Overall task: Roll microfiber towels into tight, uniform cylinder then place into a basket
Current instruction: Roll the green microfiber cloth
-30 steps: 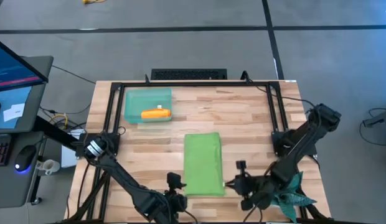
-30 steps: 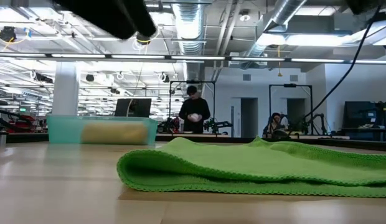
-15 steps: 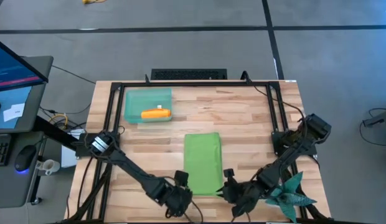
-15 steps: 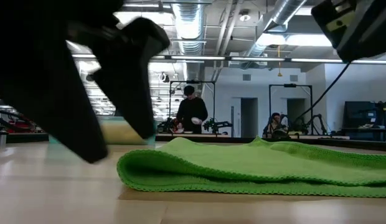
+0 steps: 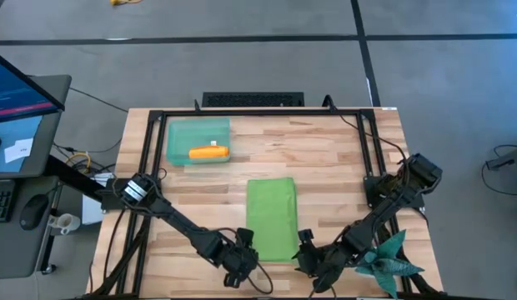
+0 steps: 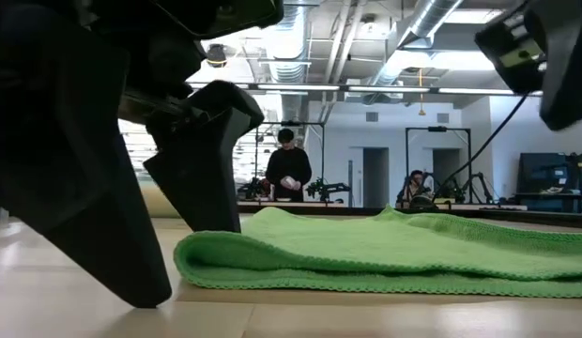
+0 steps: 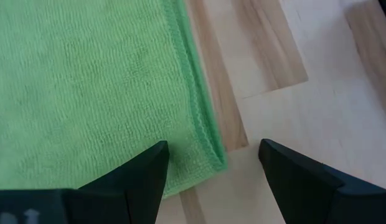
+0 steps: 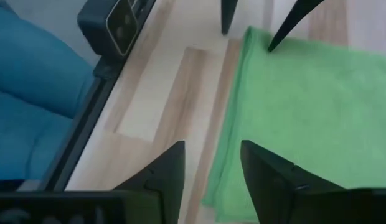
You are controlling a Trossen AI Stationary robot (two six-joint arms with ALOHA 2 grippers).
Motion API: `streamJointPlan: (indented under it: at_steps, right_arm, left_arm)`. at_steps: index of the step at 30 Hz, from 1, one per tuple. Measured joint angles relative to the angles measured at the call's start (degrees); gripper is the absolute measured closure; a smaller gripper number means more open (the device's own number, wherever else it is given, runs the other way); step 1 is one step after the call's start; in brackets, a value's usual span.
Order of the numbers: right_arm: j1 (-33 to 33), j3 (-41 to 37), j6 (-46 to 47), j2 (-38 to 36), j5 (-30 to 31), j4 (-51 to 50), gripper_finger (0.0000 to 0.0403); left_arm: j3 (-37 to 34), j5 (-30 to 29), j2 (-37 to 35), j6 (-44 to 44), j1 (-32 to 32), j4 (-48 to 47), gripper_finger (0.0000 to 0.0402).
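Note:
The lime green microfiber towel [image 5: 271,218] lies folded flat on the wooden table, near its front edge. My left gripper [image 5: 242,255] is open at the towel's near left corner [image 7: 208,158], one finger over the cloth and one over bare wood. My right gripper [image 5: 307,252] is open at the towel's near right corner [image 8: 227,180], which lies in the gap between its fingers. The orange towel [image 5: 208,152] lies rolled inside the teal basket [image 5: 179,133] at the far left. My left gripper's fingers [image 6: 113,244] slant down to table height on either side of the towel's near left corner. Whether they touch the cloth or the wood, I cannot tell.
A spiky teal star-shaped object [image 5: 392,262] lies at the near right corner beside my right arm. A black frame [image 5: 258,114] borders the table. Bare wood lies between the towel and the basket. A person [image 6: 291,174] stands far off in the room behind.
Both grippers have come down and tipped steeper at the green towel's near corners. The left moved almost straight down, its fingers now filling the low view's left side. The right moved toward the table's near edge. The towel has not moved.

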Motion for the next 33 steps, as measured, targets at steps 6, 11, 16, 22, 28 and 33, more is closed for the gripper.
streamJointPlan:
  at_steps: [6,11,16,22,28,33]
  right_arm:
    - [-0.7,0.0,0.5,4.0,-1.7,-0.6,0.0215]
    - [-0.5,-0.1,0.5,7.9,-2.2,-0.7,0.0217]
    - [-0.8,0.2,1.4,9.7,-1.8,-1.2,0.0218]
    - [-1.7,0.4,5.8,9.8,-2.2,-3.4,0.0231]
    - [-2.4,0.3,6.6,9.8,-2.4,-4.0,0.0289]
    - [-2.6,0.2,6.6,9.8,-1.8,-4.4,0.0343]
  left_arm:
    - [-0.6,0.3,-0.1,-0.9,0.6,0.5,0.0152]
    - [-0.6,0.4,-0.1,-1.0,1.0,0.4,0.0152]
    - [-0.6,0.3,0.0,-1.2,1.0,0.3,0.0152]
    - [-0.6,0.3,0.0,-1.3,1.1,0.1,0.0152]
    - [-0.6,0.3,0.1,-0.6,1.0,0.2,0.0185]
    - [-0.6,0.3,0.1,0.3,1.0,0.3,0.0240]
